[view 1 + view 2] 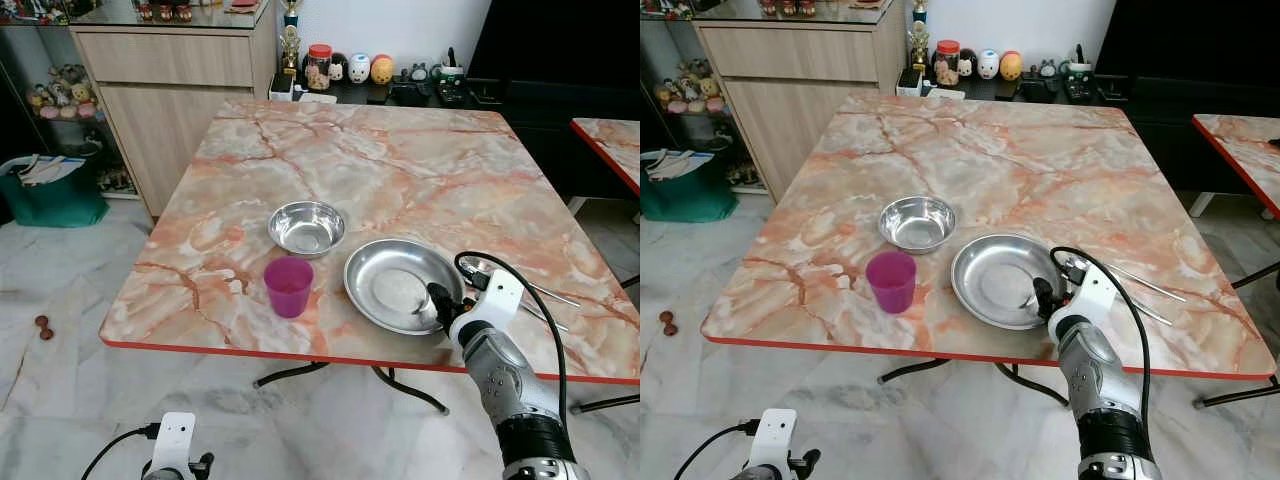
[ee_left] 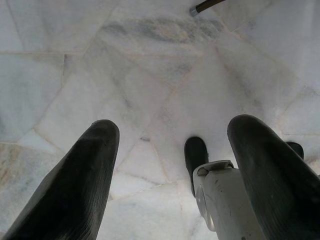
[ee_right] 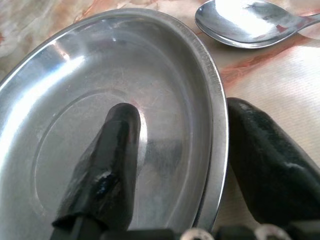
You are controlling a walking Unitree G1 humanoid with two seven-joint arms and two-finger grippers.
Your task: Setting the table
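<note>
Three dishes sit near the front edge of the marble table [image 1: 400, 160]: a purple cup [image 1: 288, 286], a small steel bowl [image 1: 306, 227] just behind it, and a big steel plate [image 1: 385, 290] to their right. Right gripper [image 3: 177, 150] straddles the plate's near right rim, one finger [image 3: 112, 160] inside the dish, the other outside on the table, spread with the rim between them. Spoon [image 3: 250, 22] lies just beyond the plate's right side, bowl end toward the plate, handle running away to the right. Behind the table stands a wooden cabinet [image 1: 175, 90]. Left gripper [image 2: 170, 175] hangs over the floor, fingers apart.
</note>
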